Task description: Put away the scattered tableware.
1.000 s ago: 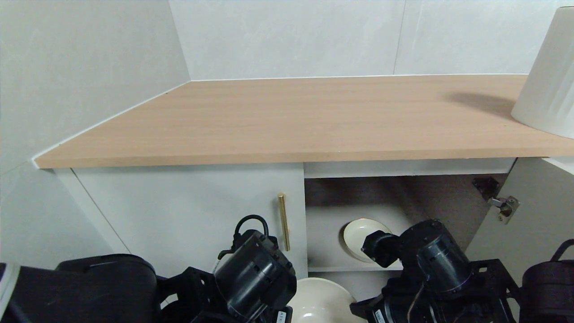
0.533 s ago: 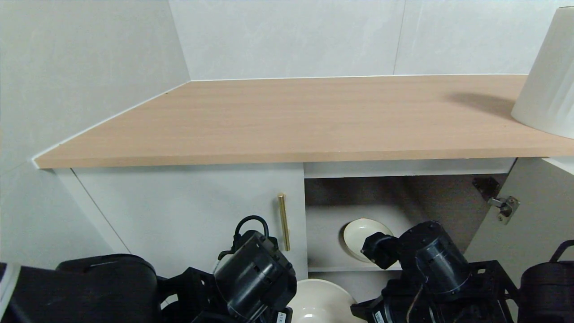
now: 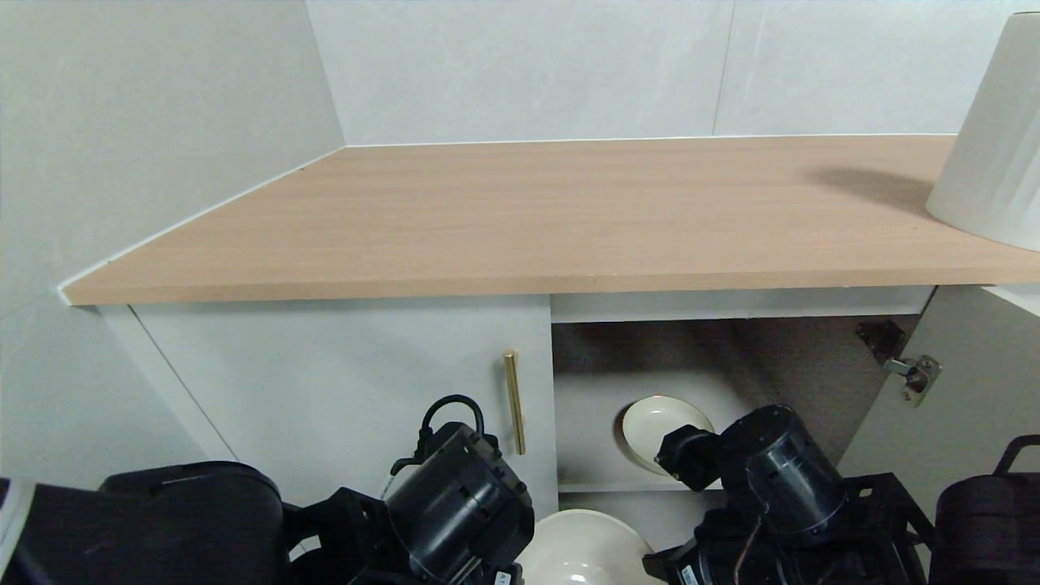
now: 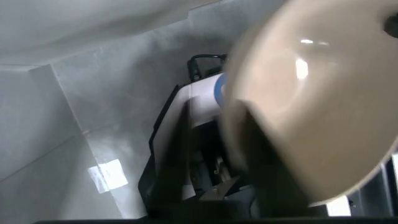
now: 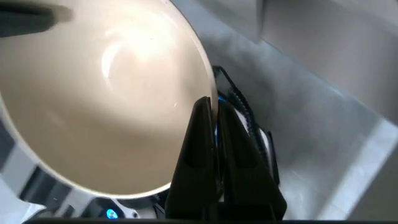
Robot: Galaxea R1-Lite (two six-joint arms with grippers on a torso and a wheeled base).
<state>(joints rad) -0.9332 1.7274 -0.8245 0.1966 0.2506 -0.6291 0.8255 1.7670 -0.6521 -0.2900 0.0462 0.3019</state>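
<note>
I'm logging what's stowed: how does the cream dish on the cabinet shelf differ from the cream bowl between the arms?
The dish lies on the shelf inside the open cabinet; the bowl is outside it, lower and in front. The dish is free of any gripper; the bowl's rim sits between the fingers of the right gripper. The dish looks shallow, the bowl deep. Both are round and cream-coloured.

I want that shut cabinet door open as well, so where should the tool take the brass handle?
Take the brass handle around its middle, coming straight from the front, pinching it from both sides. It is a slim upright bar at the edge of the closed door, beside the open compartment.
</note>
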